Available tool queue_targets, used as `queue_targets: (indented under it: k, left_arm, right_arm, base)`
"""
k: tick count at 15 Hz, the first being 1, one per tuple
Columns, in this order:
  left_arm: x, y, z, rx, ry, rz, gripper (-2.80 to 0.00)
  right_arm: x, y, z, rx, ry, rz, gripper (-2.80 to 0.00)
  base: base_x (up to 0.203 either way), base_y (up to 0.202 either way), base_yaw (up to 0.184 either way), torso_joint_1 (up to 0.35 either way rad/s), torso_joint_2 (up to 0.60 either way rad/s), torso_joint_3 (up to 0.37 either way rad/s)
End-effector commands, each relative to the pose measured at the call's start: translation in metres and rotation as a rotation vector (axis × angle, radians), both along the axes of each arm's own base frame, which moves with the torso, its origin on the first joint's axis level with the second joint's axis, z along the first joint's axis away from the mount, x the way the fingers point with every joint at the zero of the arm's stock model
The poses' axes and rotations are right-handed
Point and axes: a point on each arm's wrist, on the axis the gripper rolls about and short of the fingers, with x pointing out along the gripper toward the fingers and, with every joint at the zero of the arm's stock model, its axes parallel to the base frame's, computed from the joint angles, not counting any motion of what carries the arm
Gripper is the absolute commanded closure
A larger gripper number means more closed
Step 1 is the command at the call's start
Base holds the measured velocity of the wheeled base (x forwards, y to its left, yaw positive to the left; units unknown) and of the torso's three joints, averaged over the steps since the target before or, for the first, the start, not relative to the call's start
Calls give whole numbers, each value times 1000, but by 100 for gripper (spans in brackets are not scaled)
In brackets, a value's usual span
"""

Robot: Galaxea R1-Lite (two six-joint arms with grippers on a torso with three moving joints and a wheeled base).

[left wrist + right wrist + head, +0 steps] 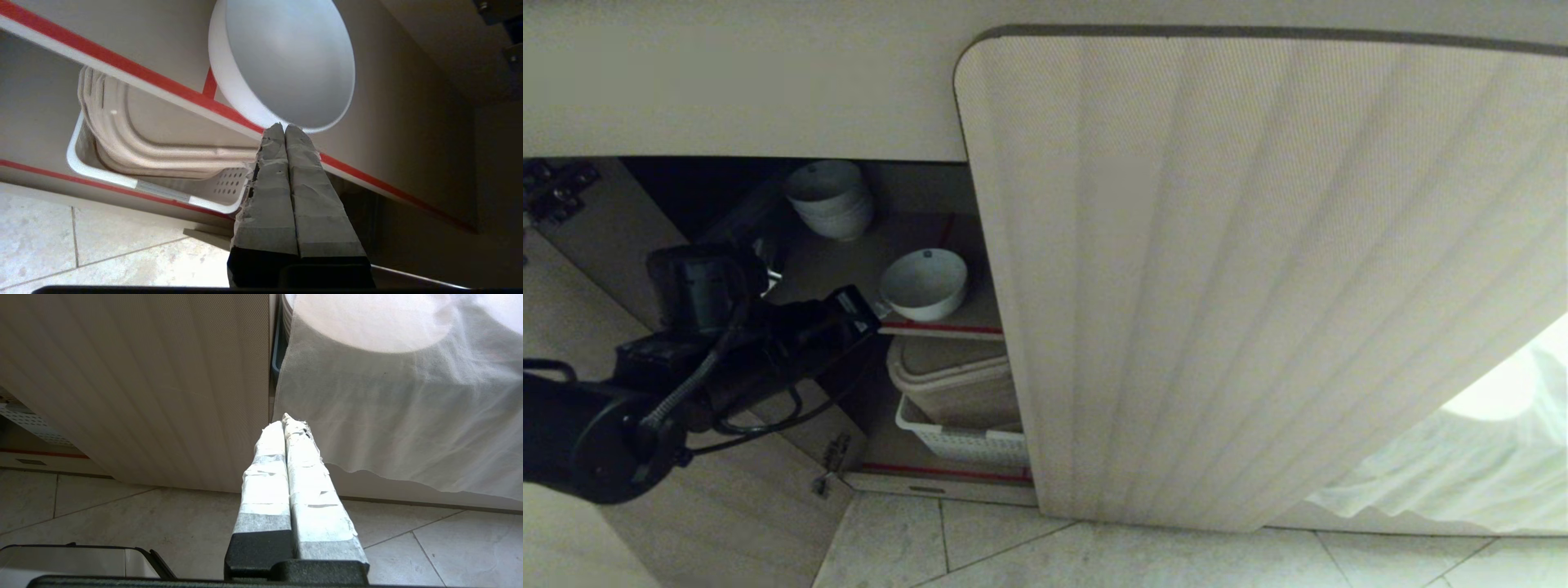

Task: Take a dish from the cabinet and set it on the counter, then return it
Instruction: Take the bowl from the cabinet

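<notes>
The left hand (876, 309) reaches into the open cabinet (931, 327) from the left, its black arm stretched nearly level at the height of the upper shelf (849, 261). Its two taped fingers (269, 179) are pressed flat together, gripping nothing; their tips sit right at the rim of the bowl (924, 283), and whether they touch it cannot be told. The bowl is white, round and deep, smooth and glossy, standing upright near the shelf's front edge, well short of its right end. That edge is trimmed in red. Toward the shelf's back corner stands a stack of bowls (831, 198), also white.

Below, on the cabinet floor, a white perforated plastic basket (964, 441) holds beige rounded trays (956, 376). The right door (1258, 278) is pale beige and vertically fluted, with a rounded corner. The worktop (727, 82) runs above as a smooth beige band.

The right hand (288, 424) hangs low over pale stone floor tiles (122, 514), in front of the fluted door and a thin white cloth (388, 416), fingers closed together and empty.
</notes>
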Motion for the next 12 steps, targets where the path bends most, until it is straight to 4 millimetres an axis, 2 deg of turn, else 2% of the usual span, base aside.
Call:
queue_targets:
  k: [1, 4, 8, 9, 12]
  left_arm:
    - [-11, 2, 5, -7, -16, 1, 0]
    - [-22, 4, 4, -6, -10, 1, 0]
    - [-26, 5, 2, -3, -7, 3, 0]
    - [-26, 5, 3, -2, -10, 13, -280]
    - [-28, 6, 6, -6, -24, 18, -280]
  right_arm:
    - [0, 0, 0, 0, 0, 1, 0]
    - [0, 0, 0, 0, 0, 1, 0]
    - [0, 0, 0, 0, 0, 0, 0]
    - [0, 0, 0, 0, 0, 0, 0]
    - [0, 0, 0, 0, 0, 0, 0]
  base:
    - [0, 0, 0, 0, 0, 0]
    - [0, 0, 0, 0, 0, 0]
    - [0, 0, 0, 0, 0, 0]
    - [0, 0, 0, 0, 0, 0]
    - [0, 0, 0, 0, 0, 0]
